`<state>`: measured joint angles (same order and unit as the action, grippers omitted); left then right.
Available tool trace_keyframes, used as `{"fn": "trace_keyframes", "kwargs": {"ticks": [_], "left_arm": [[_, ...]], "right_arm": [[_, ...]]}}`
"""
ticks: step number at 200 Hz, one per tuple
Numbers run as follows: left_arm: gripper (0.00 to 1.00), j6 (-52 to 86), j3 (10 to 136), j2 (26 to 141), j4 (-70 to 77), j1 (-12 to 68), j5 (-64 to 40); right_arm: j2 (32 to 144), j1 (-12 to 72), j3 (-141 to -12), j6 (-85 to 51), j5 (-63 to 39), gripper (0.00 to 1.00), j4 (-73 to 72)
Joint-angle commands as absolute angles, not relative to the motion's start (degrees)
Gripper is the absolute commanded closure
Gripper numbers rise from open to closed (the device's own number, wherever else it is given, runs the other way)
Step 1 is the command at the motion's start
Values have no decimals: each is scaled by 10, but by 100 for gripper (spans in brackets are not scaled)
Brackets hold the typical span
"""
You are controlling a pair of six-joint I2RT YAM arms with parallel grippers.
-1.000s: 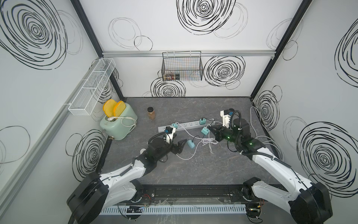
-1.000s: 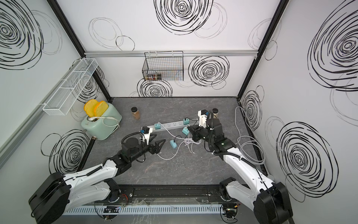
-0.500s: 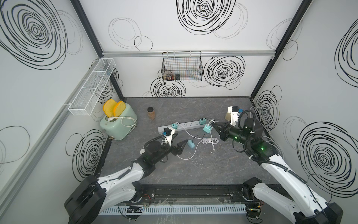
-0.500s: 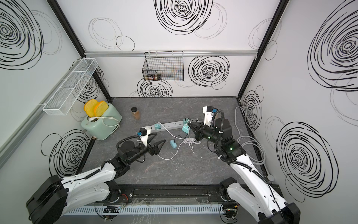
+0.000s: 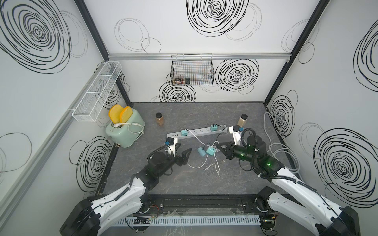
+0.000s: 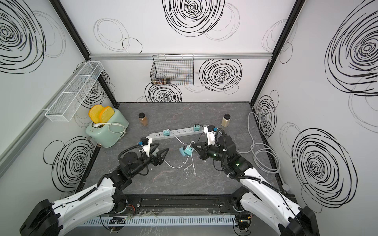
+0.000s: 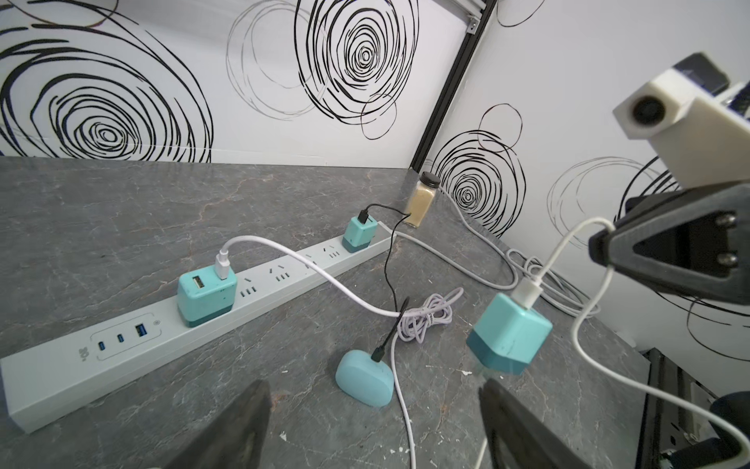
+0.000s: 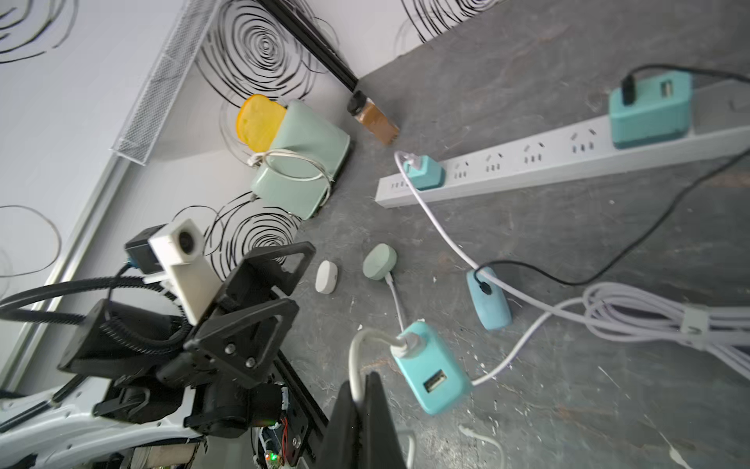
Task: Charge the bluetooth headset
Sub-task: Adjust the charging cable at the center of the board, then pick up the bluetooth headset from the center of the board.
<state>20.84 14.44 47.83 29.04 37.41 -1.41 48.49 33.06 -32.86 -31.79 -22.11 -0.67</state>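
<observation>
Down on the grey stone-look counter (image 5: pixel 184 183), left of centre, lies the pale-green rounded case (image 8: pixel 379 262), my best guess for the headset. A small white oval case (image 8: pixel 326 277) sits just beside it. A white lead (image 8: pixel 395 302) leaves it toward the teal cube adapter (image 5: pixel 210 151), though where that lead ends is hidden.

Now look at that adapter: it hangs tilted from a white cable (image 7: pixel 564 243), and the right claw (image 5: pixel 218 146) is pressed together on the cable alone, not on the body. That's the worry. A cube on a string swings and twists, so its pins may never square up with the long white power strip (image 5: pixel 196 132) on the far side. A hard tug could also pop the plug from its port.

The left claw (image 5: pixel 184 148) hovers spread wide to the adapter's left, gripping nothing; it will likely have to seize the cube.

Just left of the adapter, the light-blue case (image 5: pixel 201 151) on its black lead (image 7: pixel 387 276) could get snagged and dragged.
</observation>
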Motion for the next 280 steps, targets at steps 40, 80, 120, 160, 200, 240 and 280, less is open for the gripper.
{"fn": "trace_keyframes", "kwargs": {"ticks": [40,80,120,160,200,240,280], "left_arm": [[16,232,140,467,273,367,-8],[17,234,157,469,230,361,2],[17,241,226,480,90,338,27],[17,240,292,475,-21,318,39],[21,211,384,503,-138,294,60],[25,214,516,582,-339,187,76],[28,231,534,625,-429,73,50]], "right_arm": [[480,314,-263,-370,-96,89,44],[542,278,-278,-328,-52,80,106],[553,265,-319,-303,-14,57,172],[498,274,-363,-278,42,26,231],[474,324,-371,-223,14,27,197],[502,358,-358,-201,-3,24,161],[515,367,-363,-179,-54,15,139]]}}
